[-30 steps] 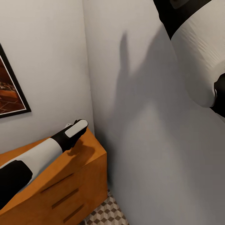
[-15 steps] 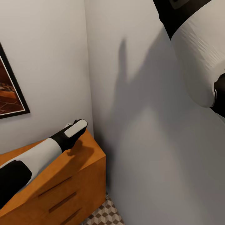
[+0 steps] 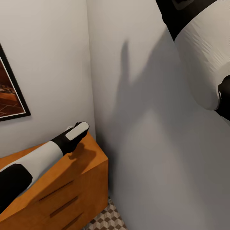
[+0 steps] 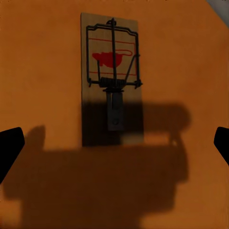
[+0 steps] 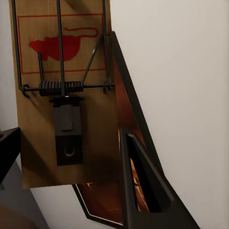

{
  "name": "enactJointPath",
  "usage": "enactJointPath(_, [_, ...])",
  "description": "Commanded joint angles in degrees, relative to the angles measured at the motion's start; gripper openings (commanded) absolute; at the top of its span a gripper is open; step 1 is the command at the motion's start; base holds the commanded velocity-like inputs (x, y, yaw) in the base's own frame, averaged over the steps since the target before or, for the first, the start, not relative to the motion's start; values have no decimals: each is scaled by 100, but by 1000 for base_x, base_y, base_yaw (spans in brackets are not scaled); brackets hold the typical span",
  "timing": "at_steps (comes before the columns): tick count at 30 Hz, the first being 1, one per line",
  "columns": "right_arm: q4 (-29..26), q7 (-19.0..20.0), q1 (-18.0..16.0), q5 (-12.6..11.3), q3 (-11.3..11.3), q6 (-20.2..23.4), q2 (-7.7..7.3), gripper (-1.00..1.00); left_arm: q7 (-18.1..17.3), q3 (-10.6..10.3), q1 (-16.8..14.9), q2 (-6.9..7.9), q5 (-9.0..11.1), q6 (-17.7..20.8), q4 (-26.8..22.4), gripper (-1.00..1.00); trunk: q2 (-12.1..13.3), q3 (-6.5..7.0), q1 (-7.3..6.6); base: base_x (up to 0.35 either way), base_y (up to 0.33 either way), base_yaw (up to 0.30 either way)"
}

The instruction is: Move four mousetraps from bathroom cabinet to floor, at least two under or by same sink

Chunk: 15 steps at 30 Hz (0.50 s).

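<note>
**Little has moved: one trap in hand, a second waiting on the cabinet**

Our right fingers (image 5: 62, 157) are clamped on a mousetrap (image 5: 64, 95), its wooden plate held upright in front of the wall with the picture frame (image 5: 138, 191) behind it. Our left fingers (image 4: 114, 143) are spread wide and empty, their dark tips on either side of a second mousetrap (image 4: 112, 78) lying flat on the cabinet (image 3: 86, 159) top, part of it under the arm's shadow.

Compared with half a second ago, the head view is almost unchanged: the left arm lies at the same spot over the cabinet's corner by the wall. A second ago the view sat slightly differently, which we read as the camera settling, not the cabinet shifting.

We judge the approach is finished and the next step is lowering the left fingers around the trap. A strip of bathroom floor (image 3: 108, 218) shows below the cabinet, where the traps must end up.
</note>
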Motion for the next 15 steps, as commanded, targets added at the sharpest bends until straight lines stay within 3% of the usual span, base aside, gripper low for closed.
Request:
enactJointPath(1, [-1,22,-4,-5,10,8,0,-100,16,-31,-15,11,34,-33,-15,100,-2,-9,2,0,0,0])
enactJointPath(4, [0,22,-4,-5,10,11,0,-100,31,-15,-19,19,35,-30,-67,100,-2,-9,2,0,0,0])
enactJointPath(9, [0,22,-4,-5,8,12,0,-100,42,1,-22,166,35,-24,-280,100,78,27,-42,0,0,0])
enactJointPath(12, [0,22,-1,-5,10,13,0,-100,107,4,-21,373,35,-24,-485,100,78,27,-42,0,0,0])
enactJointPath(15, [0,22,-2,-5,10,13,0,-100,141,5,-21,467,35,-24,-621,100,199,81,-108,0,0,0])
